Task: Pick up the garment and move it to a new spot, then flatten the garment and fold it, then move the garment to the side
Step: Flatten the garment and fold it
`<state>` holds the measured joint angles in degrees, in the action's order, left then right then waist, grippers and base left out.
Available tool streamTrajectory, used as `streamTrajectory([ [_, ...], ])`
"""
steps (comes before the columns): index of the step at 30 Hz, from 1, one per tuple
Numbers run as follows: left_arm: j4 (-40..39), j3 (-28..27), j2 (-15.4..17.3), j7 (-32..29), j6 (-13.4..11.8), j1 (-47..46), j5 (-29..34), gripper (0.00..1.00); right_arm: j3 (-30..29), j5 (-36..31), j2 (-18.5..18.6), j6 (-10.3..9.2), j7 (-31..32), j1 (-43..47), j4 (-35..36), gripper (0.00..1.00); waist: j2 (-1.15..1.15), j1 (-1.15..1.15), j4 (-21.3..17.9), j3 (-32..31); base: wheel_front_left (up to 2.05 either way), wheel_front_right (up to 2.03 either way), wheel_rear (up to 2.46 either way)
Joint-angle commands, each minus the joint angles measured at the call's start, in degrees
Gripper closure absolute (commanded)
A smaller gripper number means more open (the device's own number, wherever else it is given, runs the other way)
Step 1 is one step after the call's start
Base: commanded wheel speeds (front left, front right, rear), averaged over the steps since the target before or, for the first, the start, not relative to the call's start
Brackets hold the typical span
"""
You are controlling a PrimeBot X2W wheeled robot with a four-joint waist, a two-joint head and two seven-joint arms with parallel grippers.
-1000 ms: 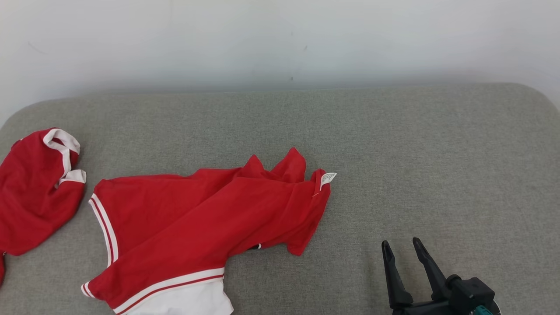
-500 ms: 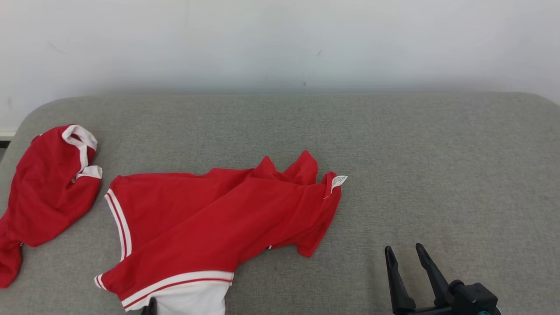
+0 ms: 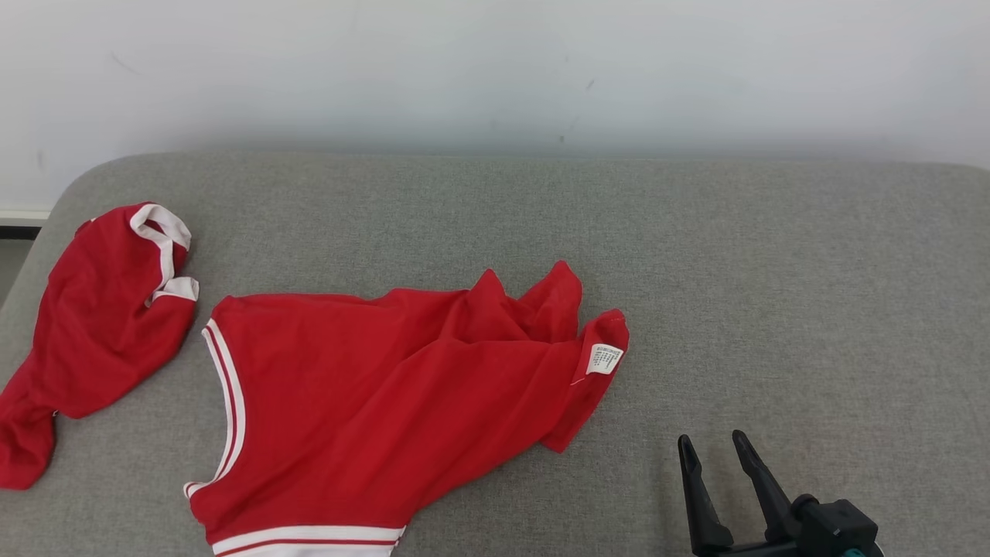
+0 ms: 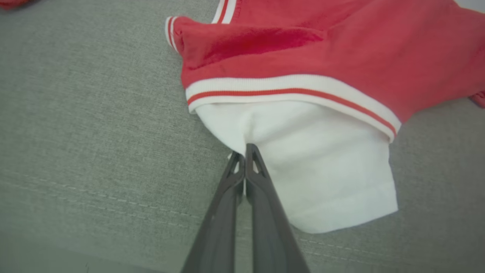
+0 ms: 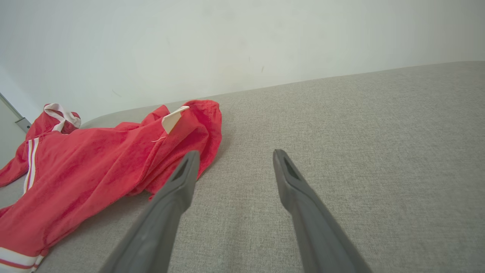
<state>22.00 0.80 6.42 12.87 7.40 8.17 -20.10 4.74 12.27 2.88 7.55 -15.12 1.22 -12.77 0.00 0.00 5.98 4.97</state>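
At the near edge, the left gripper [image 4: 245, 151] has its jaws pressed together, pinching the white sleeve [image 4: 314, 170] of the garment [image 3: 371, 402]. The garment is crumpled and red with striped trim, and lies left of centre on a grey cushion [image 3: 773, 271]. The right gripper [image 3: 711, 439] has its jaws spread beside the garment.

Cushion [image 3: 773, 271] bare on rt; garment [image 3: 371, 402], 2nd red garment [image 3: 93, 325] crowd left.

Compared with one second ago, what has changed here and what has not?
The left gripper shut on the white part of the red shirt and pulled it toward the robot; its label turned to face up. The camera also shifted. The right gripper stayed open over the grey cushion, and the other red cloth did not move.
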Motion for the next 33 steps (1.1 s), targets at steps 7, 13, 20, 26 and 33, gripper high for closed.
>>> streamTrajectory([
  [7, 1.76, -0.94, 0.11, 1.6, -0.81, -1.2, -0.24, 0.0, -0.64, -0.45, -0.02, -0.13, -0.04, 0.17, 0.04, 0.0, 0.0, 0.0, 0.28, -0.32, 0.0, 0.0, 0.0],
  [13, -3.5, -4.86, -0.15, 2.4, -0.8, -1.33, 0.41, 0.0, -0.86, -0.6, -0.02, -0.13, -0.04, 0.48, 0.14, 0.0, 0.0, 0.0, 1.06, -0.56, 0.0, 0.0, 0.0],
  [20, -13.81, -10.91, -2.59, 2.35, -0.44, -1.69, 3.35, 0.0, -0.23, -0.58, -0.01, -0.13, -0.03, -0.4, 0.1, 0.0, 0.0, 0.0, 1.5, -1.2, 0.0, 0.0, 0.0],
  [26, -16.48, -11.16, -3.52, 2.35, -0.14, 0.52, 6.08, 0.0, 0.85, -0.62, -0.02, -0.13, -0.04, -2.85, -2.17, 0.0, 0.0, 0.0, 0.84, -1.7, 0.0, 0.0, 0.0],
  [33, -14.07, -9.09, -3.53, 2.36, -0.43, 0.31, 4.21, 0.0, 3.35, -2.27, 0.4, -0.13, -0.03, -11.64, -9.9, 0.0, 0.0, 0.0, 1.01, -1.28, 0.0, 0.0, 0.0],
])
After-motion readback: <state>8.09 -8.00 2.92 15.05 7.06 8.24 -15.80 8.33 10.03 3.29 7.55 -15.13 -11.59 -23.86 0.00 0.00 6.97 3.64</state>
